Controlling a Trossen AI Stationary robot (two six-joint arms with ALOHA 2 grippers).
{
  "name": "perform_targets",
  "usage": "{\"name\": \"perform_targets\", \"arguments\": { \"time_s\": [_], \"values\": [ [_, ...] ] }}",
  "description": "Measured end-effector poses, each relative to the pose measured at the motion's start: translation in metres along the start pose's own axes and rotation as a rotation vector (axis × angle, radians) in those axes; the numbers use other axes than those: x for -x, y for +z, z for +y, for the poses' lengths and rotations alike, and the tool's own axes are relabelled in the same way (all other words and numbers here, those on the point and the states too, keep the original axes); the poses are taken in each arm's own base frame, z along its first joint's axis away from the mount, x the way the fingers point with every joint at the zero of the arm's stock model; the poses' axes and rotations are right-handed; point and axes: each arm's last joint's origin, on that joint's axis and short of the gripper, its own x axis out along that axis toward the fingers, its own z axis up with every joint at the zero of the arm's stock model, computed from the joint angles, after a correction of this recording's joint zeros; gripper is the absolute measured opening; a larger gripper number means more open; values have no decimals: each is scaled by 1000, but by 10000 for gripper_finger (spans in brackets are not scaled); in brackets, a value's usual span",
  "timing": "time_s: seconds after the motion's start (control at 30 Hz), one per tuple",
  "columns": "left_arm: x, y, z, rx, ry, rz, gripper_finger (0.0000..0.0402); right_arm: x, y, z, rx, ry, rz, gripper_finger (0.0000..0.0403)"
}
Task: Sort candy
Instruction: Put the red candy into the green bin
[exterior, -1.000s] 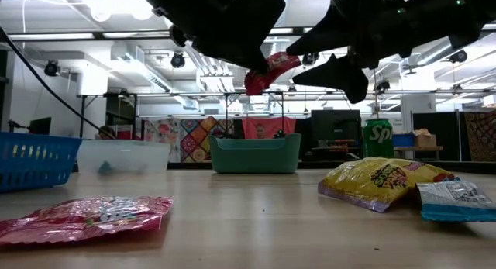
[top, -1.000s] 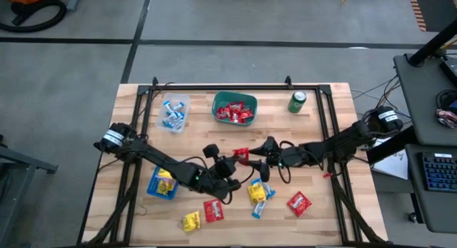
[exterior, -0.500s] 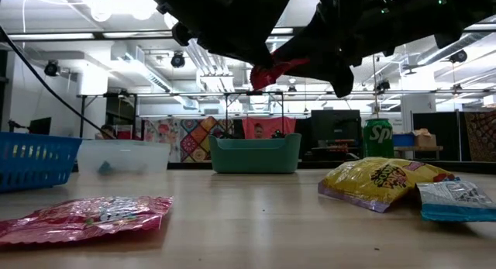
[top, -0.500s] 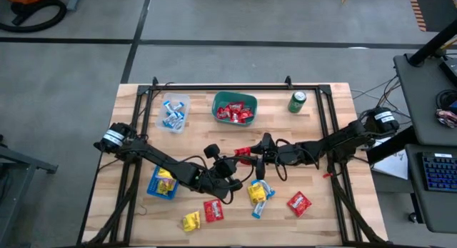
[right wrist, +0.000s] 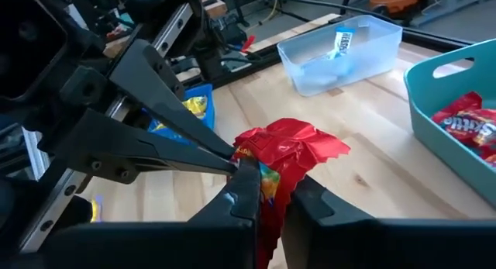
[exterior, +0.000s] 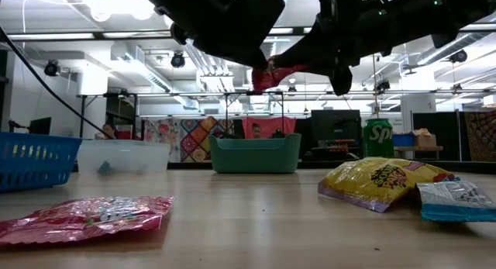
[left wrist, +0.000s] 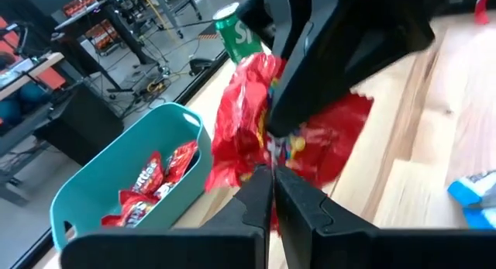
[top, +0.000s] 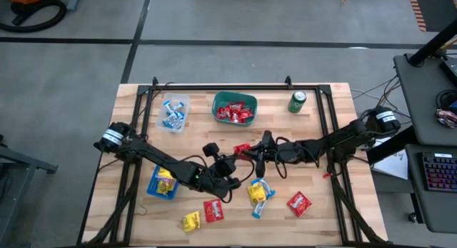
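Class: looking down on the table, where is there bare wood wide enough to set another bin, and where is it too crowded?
Bare wood lies on the near side of the green can, and on the left between the clear bin and the blue basket. The centre and near edge are crowded: both arms meet there over a red packet, with loose candy scattered below.

Packet (top: 242, 149) midair mid-table, between both grippers; tub (top: 234, 108) behind.

Both arms reach low toward the middle of the tabletop and meet tip to tip. The left claw (top: 238, 157) is pinched tight on a red candy packet (top: 242, 149), and the right claw (top: 251, 154) is clamped on the same packet from the opposite side.
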Motion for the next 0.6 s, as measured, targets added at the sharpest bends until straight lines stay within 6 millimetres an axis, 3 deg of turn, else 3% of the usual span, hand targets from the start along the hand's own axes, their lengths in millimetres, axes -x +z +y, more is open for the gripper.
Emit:
{"name": "perform_targets", "arguments": {
  "time_s": [0.33, 0.6],
  "values": [
    [7, -2, 14, -59, 67, 45, 0, -10, 27, -17, 82, -150, 108, 18],
    [26, 1, 41, -67, 130, 86, 0, -24, 60, -56, 146, -310, 138, 17]
  ]
}}
